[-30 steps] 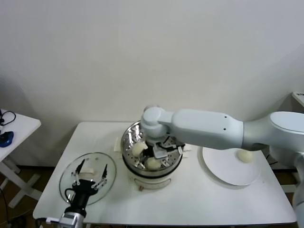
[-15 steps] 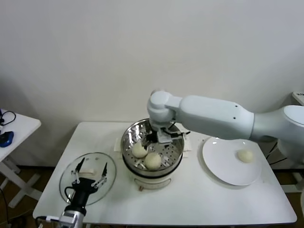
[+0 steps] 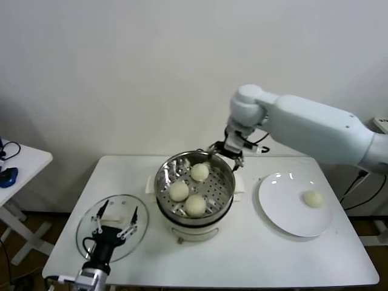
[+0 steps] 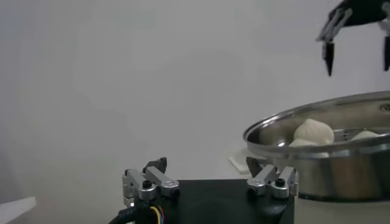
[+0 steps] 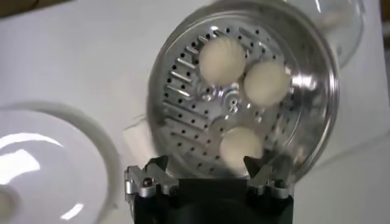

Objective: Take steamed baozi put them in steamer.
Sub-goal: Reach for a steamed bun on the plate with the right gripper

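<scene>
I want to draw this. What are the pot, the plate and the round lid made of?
The steamer looks like shiny polished metal: it mirrors light and its tray has punched holes. The plate looks like glossy white ceramic or plastic, judging by its bright glints. The lid seems to be clear glass, since the table shows through it.

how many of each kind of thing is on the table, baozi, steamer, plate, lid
baozi: 4, three in the steamer, one on the plate
steamer: 1
plate: 1
glass lid: 1
total: 7
</scene>
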You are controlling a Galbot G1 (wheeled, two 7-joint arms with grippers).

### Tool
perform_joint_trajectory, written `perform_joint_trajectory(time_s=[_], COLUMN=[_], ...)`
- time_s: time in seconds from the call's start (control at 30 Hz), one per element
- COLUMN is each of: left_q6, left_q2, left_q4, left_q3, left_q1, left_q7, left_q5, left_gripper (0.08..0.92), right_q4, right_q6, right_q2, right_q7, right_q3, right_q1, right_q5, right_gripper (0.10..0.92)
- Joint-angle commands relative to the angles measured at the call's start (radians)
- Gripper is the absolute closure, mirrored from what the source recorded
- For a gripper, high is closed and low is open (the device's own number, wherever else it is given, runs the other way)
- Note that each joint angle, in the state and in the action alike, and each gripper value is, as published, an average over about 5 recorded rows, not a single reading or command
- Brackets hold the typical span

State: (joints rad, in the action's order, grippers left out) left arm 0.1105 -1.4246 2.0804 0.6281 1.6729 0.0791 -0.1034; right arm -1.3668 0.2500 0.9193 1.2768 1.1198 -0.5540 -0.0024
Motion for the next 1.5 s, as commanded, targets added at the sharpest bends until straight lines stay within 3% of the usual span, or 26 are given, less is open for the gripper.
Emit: perform_joint_trajectory(time_s=[0.03, 0.37, 0.5, 0.87, 1.5], left_q6=[0.011, 0.027, 0.024, 0.016, 0.003], left_q2=[0.002, 0.008, 0.008, 0.001, 0.001], left_q4=[0.003, 0.021, 0.026, 0.01, -0.014], left_q3=[-0.005, -0.011, -0.011, -0.013, -0.027], left_q1=[-0.002, 0.0, 0.005, 0.003, -0.017], left_q7=[0.005, 0.001, 0.002, 0.0, -0.003], left_q5=[0.016, 0.05, 0.047, 0.027, -0.003], left_gripper=[0.177, 0.177, 0.177, 0.177, 0.177], right_q4=[0.116, 0.313, 0.386, 0.572, 0.808], right_q6=[-0.204, -0.128, -0.08, -0.011, 0.083], right_q2=[-0.252, -0.339, -0.322, -0.216, -0.047], right_q7=[-0.017, 0.007, 0.017, 0.009, -0.057], right_q3=[0.039, -0.183, -0.361, -0.629, -0.771], right_q1=[-0.005, 0.27, 0.433, 0.628, 0.637], right_q5=[0.179, -0.084, -0.23, -0.442, -0.59], right_gripper=[0.203, 0.203, 0.203, 0.203, 0.203])
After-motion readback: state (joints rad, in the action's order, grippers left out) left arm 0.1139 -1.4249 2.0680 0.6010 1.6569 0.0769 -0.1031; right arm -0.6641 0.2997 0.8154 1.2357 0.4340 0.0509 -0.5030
